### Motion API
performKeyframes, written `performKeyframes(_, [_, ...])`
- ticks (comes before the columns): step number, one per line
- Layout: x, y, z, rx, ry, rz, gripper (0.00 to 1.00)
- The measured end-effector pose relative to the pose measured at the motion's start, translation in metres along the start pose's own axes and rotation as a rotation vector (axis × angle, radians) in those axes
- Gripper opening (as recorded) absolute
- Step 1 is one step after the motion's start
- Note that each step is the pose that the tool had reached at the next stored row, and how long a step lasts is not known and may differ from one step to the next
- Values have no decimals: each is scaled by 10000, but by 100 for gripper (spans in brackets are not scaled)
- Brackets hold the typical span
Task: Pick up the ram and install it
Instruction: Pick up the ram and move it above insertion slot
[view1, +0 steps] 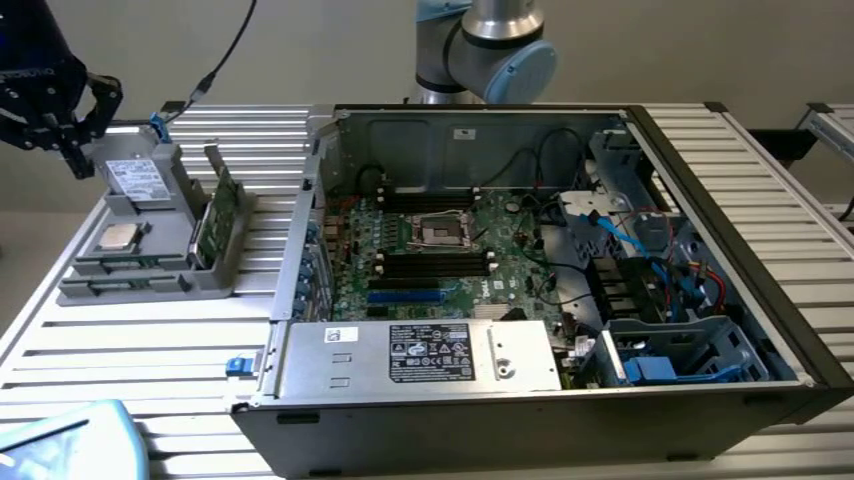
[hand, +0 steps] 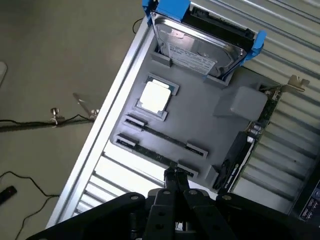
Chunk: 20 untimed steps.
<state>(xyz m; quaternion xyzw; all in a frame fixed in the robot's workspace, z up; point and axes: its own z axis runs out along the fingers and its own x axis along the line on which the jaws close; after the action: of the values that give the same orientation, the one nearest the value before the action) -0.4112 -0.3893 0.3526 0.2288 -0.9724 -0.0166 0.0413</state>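
we see the gripper (hand: 176, 176) hover over the grey holder tray (hand: 200, 117), fingers pressed together and gripping nothing. the ram (hand: 165, 139) stands on edge in its groove in the tray, below the fingertips, its long axis parallel to the groove beside it. the tray also holds a cpu chip (hand: 155, 97), a hard drive (hand: 200, 47) and a green card (hand: 245, 150) on edge. the open computer case (view1: 534, 430) stands towards the exterior view's right.

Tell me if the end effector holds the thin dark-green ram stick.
No, the shut end effector is empty and the ram stick stands on edge in the grey plastic tray.
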Motion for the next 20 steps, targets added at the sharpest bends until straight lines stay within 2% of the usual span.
performKeyframes(20, [-6, -5, 86, 259, 182, -3638, 11])
